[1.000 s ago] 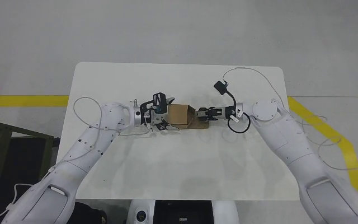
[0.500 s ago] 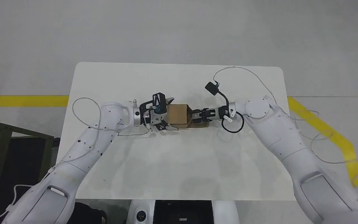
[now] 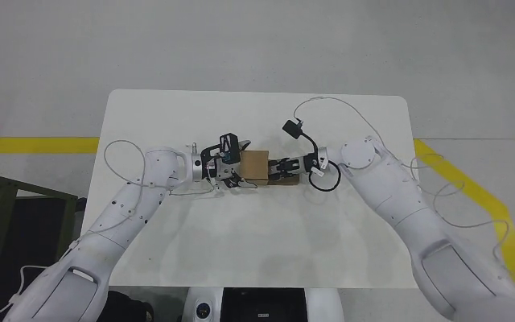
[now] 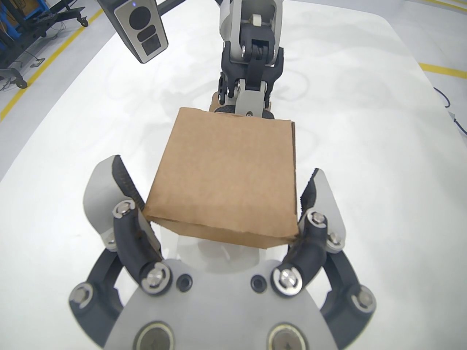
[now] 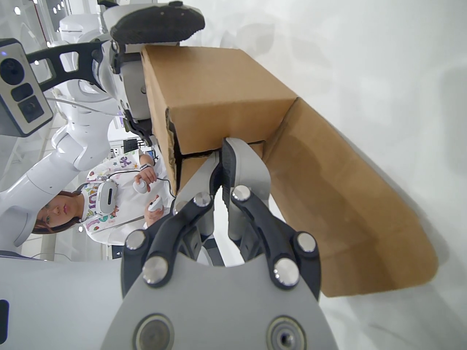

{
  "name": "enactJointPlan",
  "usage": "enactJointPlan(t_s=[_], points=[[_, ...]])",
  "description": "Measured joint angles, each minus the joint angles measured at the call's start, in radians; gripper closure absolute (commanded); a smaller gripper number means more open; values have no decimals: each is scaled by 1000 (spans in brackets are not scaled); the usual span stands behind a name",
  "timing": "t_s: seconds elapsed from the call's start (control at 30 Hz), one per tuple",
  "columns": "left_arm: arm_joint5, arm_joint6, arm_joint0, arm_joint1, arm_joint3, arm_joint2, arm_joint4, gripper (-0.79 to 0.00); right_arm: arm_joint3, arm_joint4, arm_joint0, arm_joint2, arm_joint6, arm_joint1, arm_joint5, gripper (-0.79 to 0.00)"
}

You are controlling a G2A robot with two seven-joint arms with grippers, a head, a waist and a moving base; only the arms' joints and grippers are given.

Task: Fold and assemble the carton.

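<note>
A brown carton (image 3: 257,164) lies on the white table (image 3: 161,121) at its middle. My left gripper (image 3: 231,170) is open around one end of it; in the left wrist view its fingers (image 4: 122,183) stand beside both near corners of the carton (image 4: 226,180). At the opposite end my right gripper (image 3: 281,169) is shut, with nothing between its fingers. Its tip (image 5: 220,162) pushes on the seam where the end flaps meet. One long flap (image 5: 346,220) still stands out to the side of the carton (image 5: 215,89). The left wrist view shows the right gripper (image 4: 248,109) behind the far edge.
A thin white cable (image 3: 354,105) loops over the table's far right part, and another (image 3: 121,149) near the left arm. Bare tabletop lies all around the carton. Yellow floor tape (image 3: 48,145) runs beyond the table's sides.
The right arm has swung leftward and its shut gripper has pushed in against the carton's end. The left gripper and the carton have stayed in place.
</note>
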Motion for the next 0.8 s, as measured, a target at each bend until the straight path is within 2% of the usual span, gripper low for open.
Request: enactJointPlan(t_s=[0.53,0.8], points=[[-8,3,6,0,2,-7,5,-785,59,6,27,-27,7,-50,-36,0],[-9,3,8,0,4,-12,7,-785,82,-4,18,22,24,-30,-64,0]])
